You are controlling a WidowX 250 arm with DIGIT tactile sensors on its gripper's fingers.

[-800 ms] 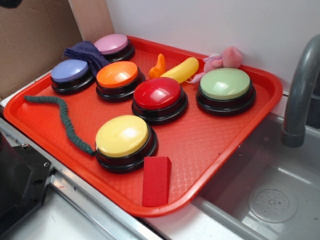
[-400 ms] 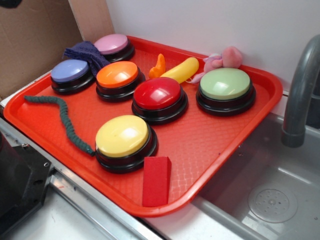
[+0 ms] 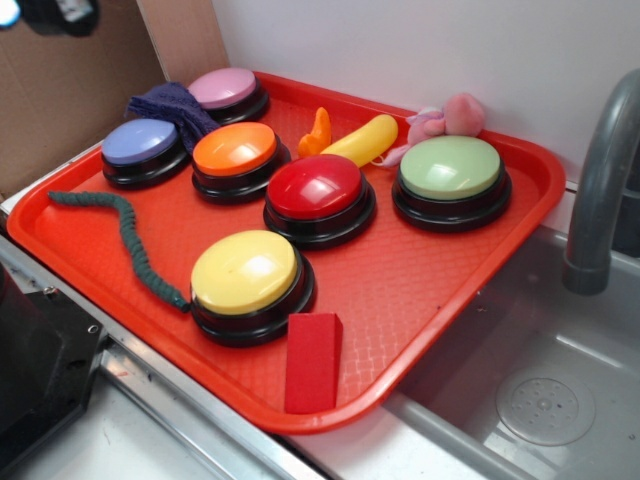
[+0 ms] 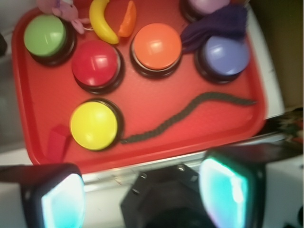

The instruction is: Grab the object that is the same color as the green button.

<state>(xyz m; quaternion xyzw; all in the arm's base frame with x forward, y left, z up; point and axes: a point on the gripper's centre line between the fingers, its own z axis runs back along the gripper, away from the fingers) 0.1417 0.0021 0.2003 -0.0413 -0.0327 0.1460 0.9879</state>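
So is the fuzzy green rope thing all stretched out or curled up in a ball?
Stretched out. The long dark green fuzzy rope lies flat and wavy along the red plastic tray, one end by the round yellow dome button.

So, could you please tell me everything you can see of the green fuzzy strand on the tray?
The green fuzzy strand is long, thin and dark green, ribbed like chenille or twisted yarn. It lies flat and wavy on the red tray, along the tray's left side in the exterior view. One end points toward the tray's left edge, below the purple button; the other ends right at the black base of the yellow button, seemingly touching it. Nothing holds it; the claw is open and well short of it.
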